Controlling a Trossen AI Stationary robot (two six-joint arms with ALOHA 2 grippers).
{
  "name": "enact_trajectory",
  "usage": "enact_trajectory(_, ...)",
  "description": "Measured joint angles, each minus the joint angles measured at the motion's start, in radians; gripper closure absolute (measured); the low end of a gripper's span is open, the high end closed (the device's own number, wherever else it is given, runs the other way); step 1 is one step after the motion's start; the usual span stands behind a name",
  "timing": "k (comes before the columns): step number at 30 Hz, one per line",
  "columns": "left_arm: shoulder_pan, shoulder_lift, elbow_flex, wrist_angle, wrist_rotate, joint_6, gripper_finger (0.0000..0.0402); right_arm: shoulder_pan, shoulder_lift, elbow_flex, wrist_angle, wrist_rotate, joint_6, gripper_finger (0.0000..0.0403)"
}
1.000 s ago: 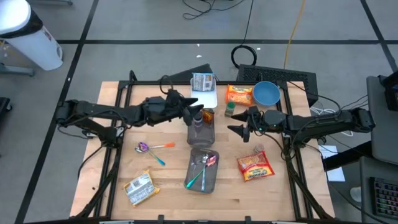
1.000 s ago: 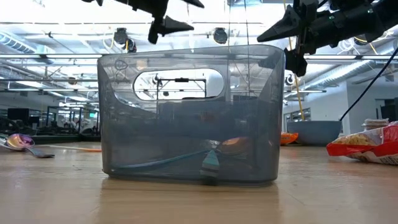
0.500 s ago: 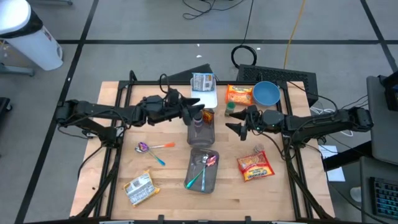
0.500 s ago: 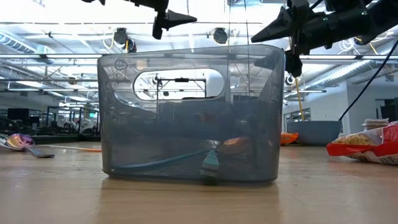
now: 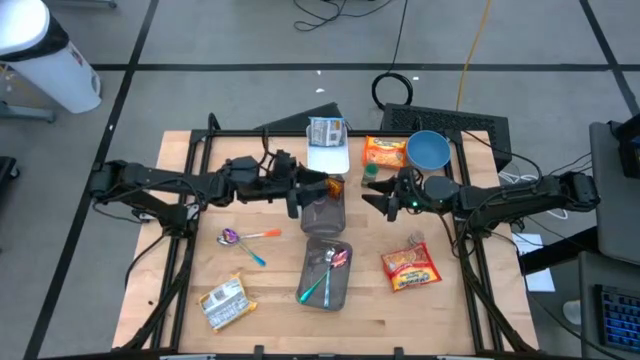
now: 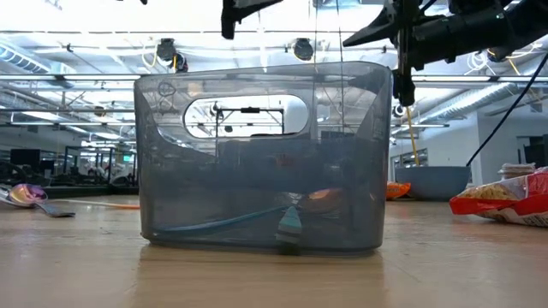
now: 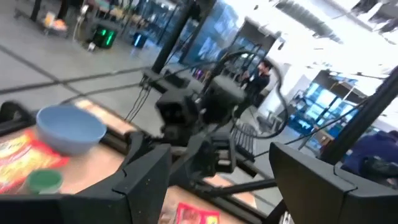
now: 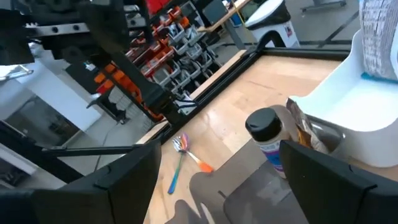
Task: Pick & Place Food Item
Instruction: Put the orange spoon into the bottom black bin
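Near the middle of the wooden tabletop (image 5: 180, 290), toward its far edge, both arms hang above the surface with nothing held. The left gripper (image 5: 296, 194) has its fingers spread wide, and so does the right gripper (image 5: 378, 200); the two face each other across a dark translucent plastic container (image 5: 322, 212).

The task names no particular food, so which item is meant is a judgement. The likeliest candidate for the right arm is the red-and-yellow crinkled snack packet (image 5: 410, 266), lying flat by the right edge, toward the near side. It sits nearer the front edge than the right gripper and a little to that arm's outer side, its long axis running roughly from left to right. The right gripper is clearly nearer to it than the left one.

A second orange snack packet (image 5: 384, 151) lies at the far edge beside a blue bowl (image 5: 428, 150), also on the right arm's side. The silver foil packet (image 5: 222, 301) near the front-left corner would suit the left arm better, though it is well apart from that gripper.
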Motion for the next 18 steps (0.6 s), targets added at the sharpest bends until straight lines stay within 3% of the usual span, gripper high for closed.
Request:
enact_trajectory(14,-0.003,-0.049,0.0,-0.011,0.044,0.047,0.0238,0.015,0.0,0.0,-0.017,-0.025,-0.017,0.0087)
enact_trajectory(18,0.01,-0.053,0.0,-0.007,0.043,0.014,0.0248,0.015,0.0,0.0,-0.017,-0.028,-0.035,0.0111)
